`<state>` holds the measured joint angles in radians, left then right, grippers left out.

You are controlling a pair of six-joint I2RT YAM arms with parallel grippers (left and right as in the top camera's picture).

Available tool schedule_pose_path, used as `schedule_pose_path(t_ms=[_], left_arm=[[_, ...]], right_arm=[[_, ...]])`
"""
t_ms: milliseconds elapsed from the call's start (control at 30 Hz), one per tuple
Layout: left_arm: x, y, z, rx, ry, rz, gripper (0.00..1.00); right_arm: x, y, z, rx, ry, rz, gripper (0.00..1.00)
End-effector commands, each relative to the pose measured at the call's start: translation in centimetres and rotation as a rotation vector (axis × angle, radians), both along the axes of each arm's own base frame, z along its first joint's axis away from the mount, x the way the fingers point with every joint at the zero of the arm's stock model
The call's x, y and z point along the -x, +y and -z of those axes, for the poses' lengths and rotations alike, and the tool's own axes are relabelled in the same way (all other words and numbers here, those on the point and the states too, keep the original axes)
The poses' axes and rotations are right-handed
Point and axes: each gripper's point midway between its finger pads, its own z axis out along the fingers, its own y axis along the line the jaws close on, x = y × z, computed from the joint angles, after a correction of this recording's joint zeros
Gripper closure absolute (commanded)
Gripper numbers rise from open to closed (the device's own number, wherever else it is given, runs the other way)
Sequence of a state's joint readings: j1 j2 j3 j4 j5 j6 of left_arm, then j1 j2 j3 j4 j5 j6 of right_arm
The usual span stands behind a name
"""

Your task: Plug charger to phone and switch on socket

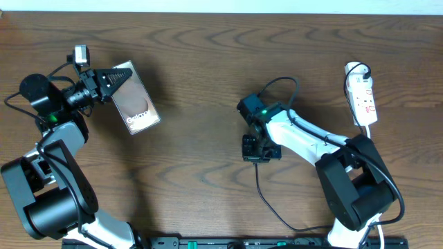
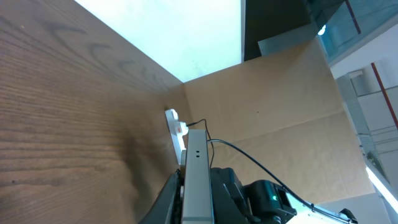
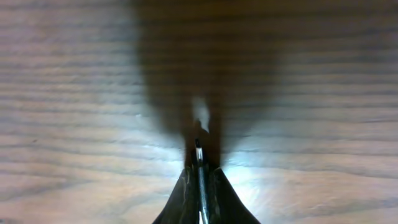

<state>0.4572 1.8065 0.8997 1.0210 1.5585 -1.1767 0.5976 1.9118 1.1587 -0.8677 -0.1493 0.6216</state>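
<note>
My left gripper is shut on one end of the phone, a dark slab with white "Galaxy" lettering held tilted in the air at the far left. In the left wrist view the phone shows edge-on as a grey bar clamped between my fingers. At mid-table my right gripper points down at the wood. Its jaws are shut on the charger's thin plug tip, which sticks out just past the fingertips. The charger's black cable trails toward the front edge. The white socket lies at the far right.
In the left wrist view the socket shows far off beyond the phone, with the right arm beside it. A cardboard wall stands past the table's edge. Bare wood lies between the two arms.
</note>
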Motion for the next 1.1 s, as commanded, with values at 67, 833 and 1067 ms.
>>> schedule_pose_path(t_ms=[67, 833, 1067], left_arm=[[0.2, -0.2, -0.6, -0.014, -0.027, 0.013, 0.92], [0.2, -0.2, -0.7, -0.015, -0.028, 0.013, 0.92], [0.2, -0.2, -0.6, -0.014, -0.027, 0.013, 0.93]], right_arm=[[2.6, -1.3, 3.2, 0.086, 0.105, 0.010, 0.99], [3.4, 13.1, -4.8, -1.000, -0.017, -0.619, 0.99], [3.1, 12.8, -4.1, -0.944, -0.014, -0.591, 0.99]])
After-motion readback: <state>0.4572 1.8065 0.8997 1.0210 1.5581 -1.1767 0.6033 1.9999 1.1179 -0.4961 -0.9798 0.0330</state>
